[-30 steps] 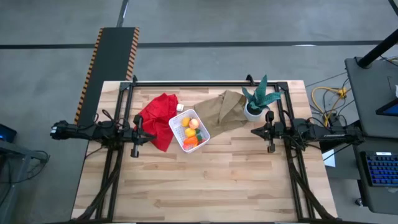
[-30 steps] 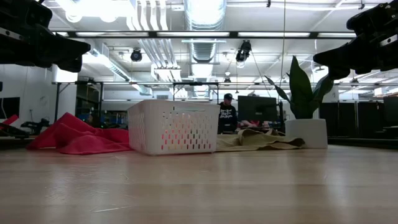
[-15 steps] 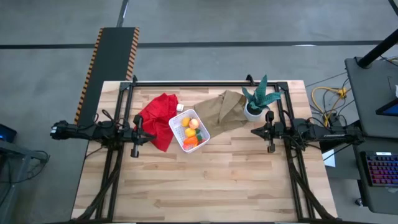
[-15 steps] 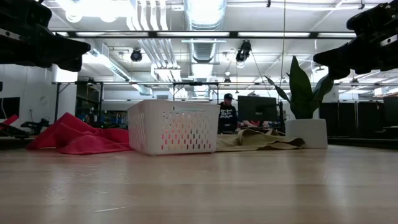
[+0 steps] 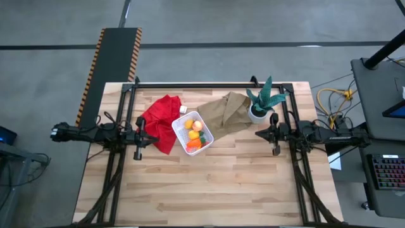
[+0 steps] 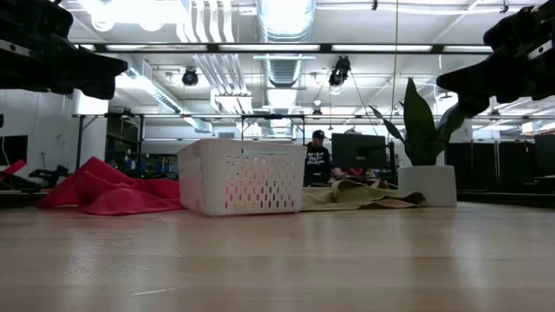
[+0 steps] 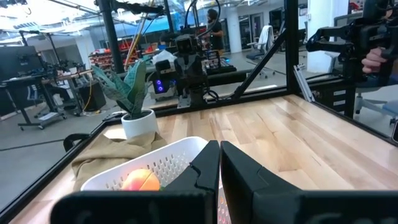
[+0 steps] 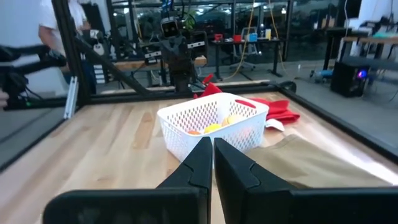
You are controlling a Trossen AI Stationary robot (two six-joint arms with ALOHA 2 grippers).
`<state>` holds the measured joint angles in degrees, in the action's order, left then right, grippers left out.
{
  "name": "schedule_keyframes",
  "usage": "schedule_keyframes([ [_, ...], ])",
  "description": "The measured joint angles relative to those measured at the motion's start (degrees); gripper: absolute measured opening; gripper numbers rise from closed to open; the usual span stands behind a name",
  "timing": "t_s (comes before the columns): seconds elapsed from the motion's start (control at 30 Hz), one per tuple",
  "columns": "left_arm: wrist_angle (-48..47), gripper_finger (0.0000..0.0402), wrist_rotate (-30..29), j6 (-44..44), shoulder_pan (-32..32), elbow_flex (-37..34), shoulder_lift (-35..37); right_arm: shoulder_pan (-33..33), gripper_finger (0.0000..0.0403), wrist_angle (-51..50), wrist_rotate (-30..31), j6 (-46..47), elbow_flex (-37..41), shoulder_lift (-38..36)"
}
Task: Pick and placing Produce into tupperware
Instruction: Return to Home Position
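The white tupperware basket (image 5: 192, 132) stands on the table between the red cloth and the brown cloth; its dotted wall shows in the low view (image 6: 240, 178). Inside it lie the toy produce: yellow lemons (image 5: 190, 125), a peach-orange ball (image 5: 198, 126) and an orange carrot (image 5: 193, 144). The ball (image 7: 140, 181) also shows in the left wrist view. My left gripper (image 5: 137, 135) hangs shut above the table's left side, left of the cloth. My right gripper (image 5: 273, 133) hangs shut above the right side, near the potted plant. Both point toward the basket and hold nothing.
A red cloth (image 5: 158, 119) lies left of the basket, a brown cloth right of it. A green potted plant (image 5: 261, 104) stands at the far right. The near half of the wooden table (image 5: 209, 187) is bare. A person's hand (image 7: 378, 59) shows beyond the table.
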<state>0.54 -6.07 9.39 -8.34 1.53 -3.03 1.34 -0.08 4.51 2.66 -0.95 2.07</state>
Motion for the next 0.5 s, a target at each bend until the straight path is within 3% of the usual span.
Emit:
schedule_keyframes([
  [0.5, 0.5, 0.0, 0.0, 0.0, 0.0, 0.2, -0.3, 0.0, 0.0009, 0.0, 0.0, 4.3, 0.0, 0.0],
])
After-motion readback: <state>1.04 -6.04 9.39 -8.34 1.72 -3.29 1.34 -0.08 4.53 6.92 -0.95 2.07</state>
